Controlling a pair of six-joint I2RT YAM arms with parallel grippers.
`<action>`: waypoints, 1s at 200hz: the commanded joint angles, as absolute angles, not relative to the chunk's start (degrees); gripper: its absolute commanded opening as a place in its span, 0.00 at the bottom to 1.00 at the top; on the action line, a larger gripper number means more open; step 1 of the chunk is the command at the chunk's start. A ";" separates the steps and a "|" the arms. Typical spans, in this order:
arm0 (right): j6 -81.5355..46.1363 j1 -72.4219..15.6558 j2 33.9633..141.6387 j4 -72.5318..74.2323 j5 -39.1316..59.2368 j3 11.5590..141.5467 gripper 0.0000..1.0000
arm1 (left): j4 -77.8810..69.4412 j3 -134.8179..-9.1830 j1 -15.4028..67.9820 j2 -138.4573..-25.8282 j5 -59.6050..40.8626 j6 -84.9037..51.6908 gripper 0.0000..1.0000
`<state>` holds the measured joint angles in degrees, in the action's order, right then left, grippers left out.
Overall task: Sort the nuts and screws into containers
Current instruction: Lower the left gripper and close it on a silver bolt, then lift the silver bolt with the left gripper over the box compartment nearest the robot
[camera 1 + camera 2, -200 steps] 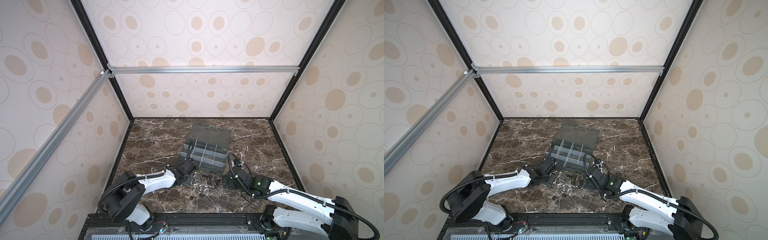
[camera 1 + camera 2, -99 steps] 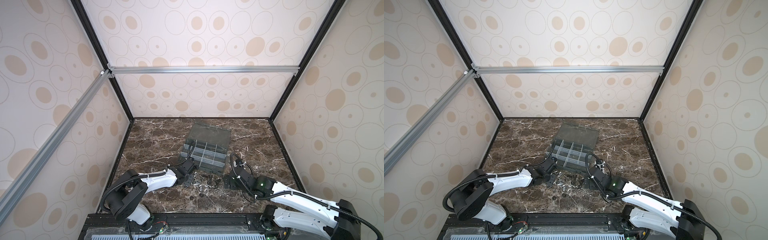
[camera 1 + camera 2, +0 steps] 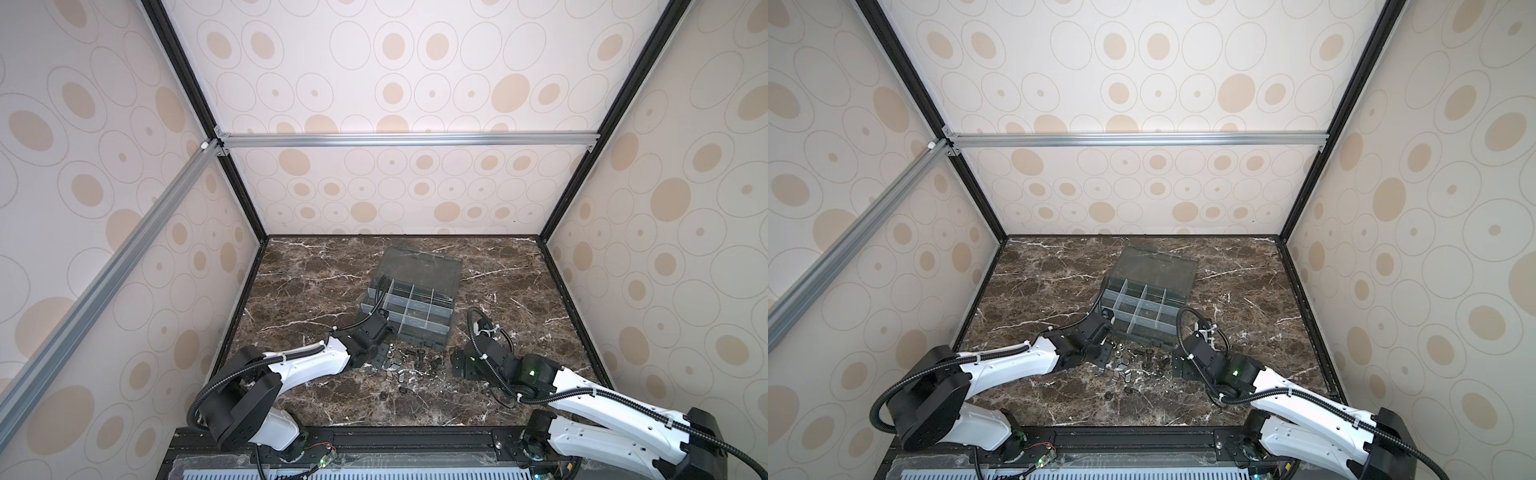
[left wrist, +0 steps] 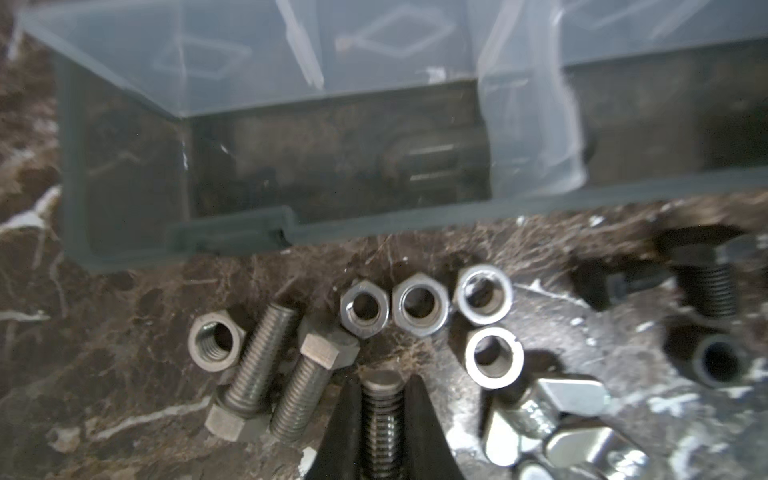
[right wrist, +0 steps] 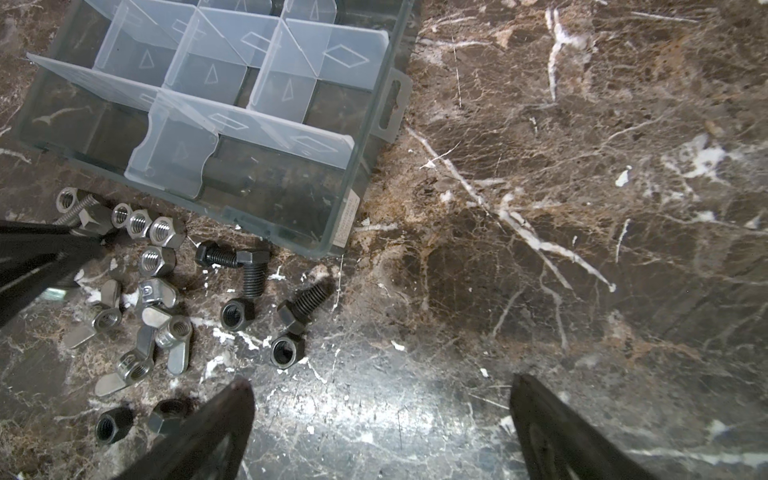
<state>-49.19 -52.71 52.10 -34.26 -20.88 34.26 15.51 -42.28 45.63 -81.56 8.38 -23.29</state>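
My left gripper (image 4: 382,384) is low over the marble at the left end of the pile, shut on a silver screw (image 4: 382,419) whose threads show between its black fingers (image 4: 345,424). Two more silver screws (image 4: 259,357) lie beside it, and several silver hex nuts (image 4: 420,307) lie ahead of it. The smoky-grey containers box (image 3: 409,307) stands open just behind, with pale dividers (image 5: 232,124). Black screws (image 5: 253,270) and black nuts (image 5: 237,313) lie by its front corner. My right gripper (image 5: 380,386) hangs open over bare marble to the right of the pile, holding nothing.
Silver wing nuts (image 5: 158,291) lie in a cluster in the pile. The box lid (image 3: 1158,266) lies flat behind the cells. Patterned walls close in the marble floor (image 3: 519,291) on three sides. A black rail (image 3: 374,436) runs along the front edge.
The left jaws have closed onto the silver screw. The right arm has shifted slightly and its jaws have stayed wide.
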 commanded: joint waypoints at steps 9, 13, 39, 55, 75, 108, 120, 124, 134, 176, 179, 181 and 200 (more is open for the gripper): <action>-50.69 -53.21 50.98 -36.13 -22.32 33.33 1.00 | 15.56 -47.81 44.45 -77.66 7.46 -22.47 0.06; -50.71 -53.24 50.93 -36.18 -22.44 33.38 1.00 | 15.28 -48.22 44.19 -77.47 7.16 -22.06 0.06; -50.76 -53.17 51.10 -35.90 -22.41 33.35 1.00 | 12.31 -50.59 41.15 -77.63 6.35 -21.36 0.07; -50.69 -53.15 51.29 -35.61 -22.24 33.39 1.00 | 10.72 -52.03 39.21 -79.36 4.53 -21.24 0.07; -50.54 -53.24 51.48 -35.29 -22.06 33.49 1.00 | 10.05 -53.57 37.53 -82.09 3.11 -20.67 0.07; -49.58 -53.17 52.63 -35.15 -21.64 33.76 1.00 | 8.75 -54.16 35.40 -84.40 2.48 -19.78 0.07; -49.23 -53.15 53.57 -35.52 -21.52 34.37 1.00 | 8.00 -53.99 34.41 -84.85 1.58 -19.71 0.07; -49.05 -53.25 53.90 -35.69 -21.44 34.59 1.00 | 7.72 -53.96 33.97 -85.03 1.23 -19.69 0.07; -48.58 -53.21 54.99 -35.81 -21.26 35.13 1.00 | 6.87 -53.62 32.83 -85.41 0.37 -20.03 0.07; -47.21 -53.26 58.97 -34.89 -20.60 37.04 1.00 | 3.62 -52.69 30.23 -87.13 -2.75 -22.13 0.07; -47.13 -53.26 59.24 -34.73 -20.46 37.13 1.00 | 3.46 -52.66 30.16 -87.30 -2.87 -22.29 0.07; -47.07 -53.22 59.46 -34.63 -20.43 37.21 1.00 | 3.39 -52.65 30.11 -87.39 -3.00 -22.38 0.07; -46.51 -53.30 61.07 -33.95 -20.00 37.79 1.00 | 3.04 -52.74 29.80 -88.41 -3.34 -22.93 0.08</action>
